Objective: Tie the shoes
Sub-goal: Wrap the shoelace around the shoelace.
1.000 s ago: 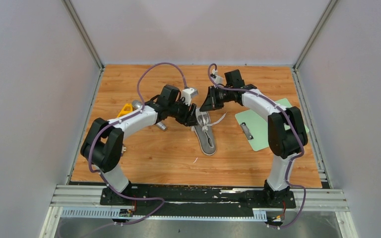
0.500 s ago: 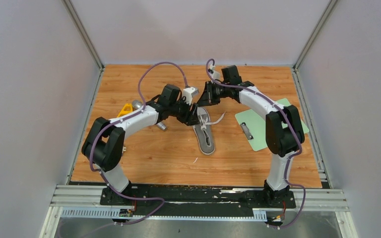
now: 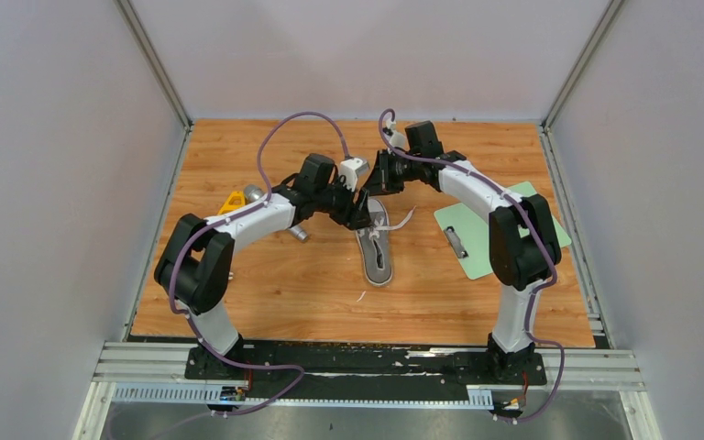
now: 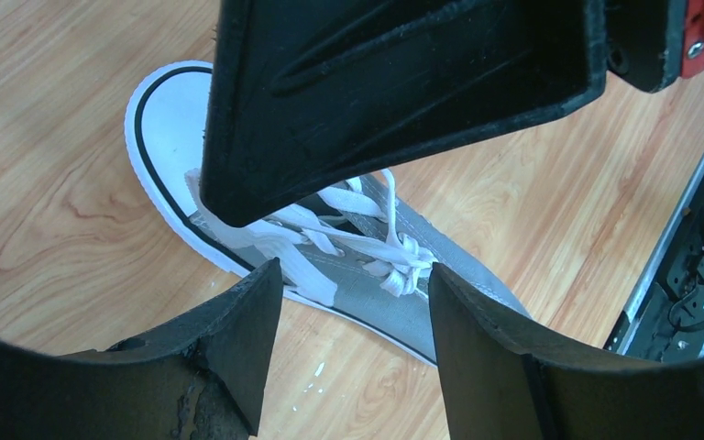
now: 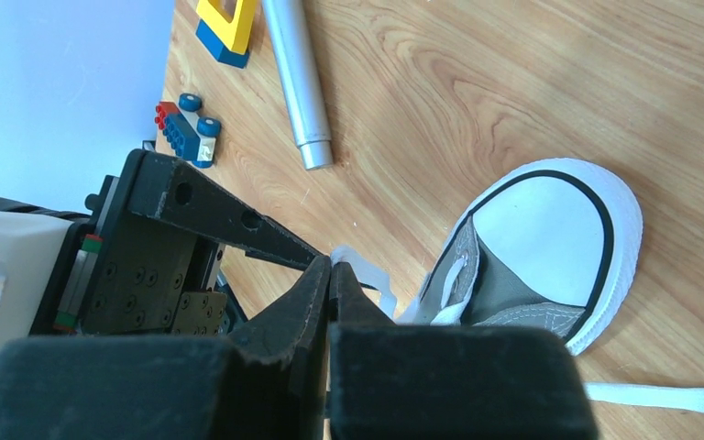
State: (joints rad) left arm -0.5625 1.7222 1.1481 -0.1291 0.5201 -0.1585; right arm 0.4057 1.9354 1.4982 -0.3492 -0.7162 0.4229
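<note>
The shoe (image 3: 378,249) lies on the wooden table, a grey canvas sneaker with its white toe cap (image 5: 541,225) pointing away from the arm bases. Its white laces (image 4: 394,261) are crossed into a knot over the tongue. My left gripper (image 4: 353,280) hovers open over the shoe's side, with nothing between its fingers (image 4: 238,321). My right gripper (image 5: 332,266) is shut on a white lace (image 5: 367,275) just above the shoe, close over the left gripper (image 3: 360,213). A loose lace end (image 3: 405,220) trails to the right.
A green clipboard (image 3: 486,234) lies to the right of the shoe. To the left are a yellow block (image 5: 225,23), a metal cylinder (image 5: 298,82) and small toy bricks (image 5: 183,128). Walls enclose the table on three sides.
The left gripper's jaws have spread wider. The right arm has shifted left, closer over the left gripper, still pinching the lace. The shoe has slid slightly left.
</note>
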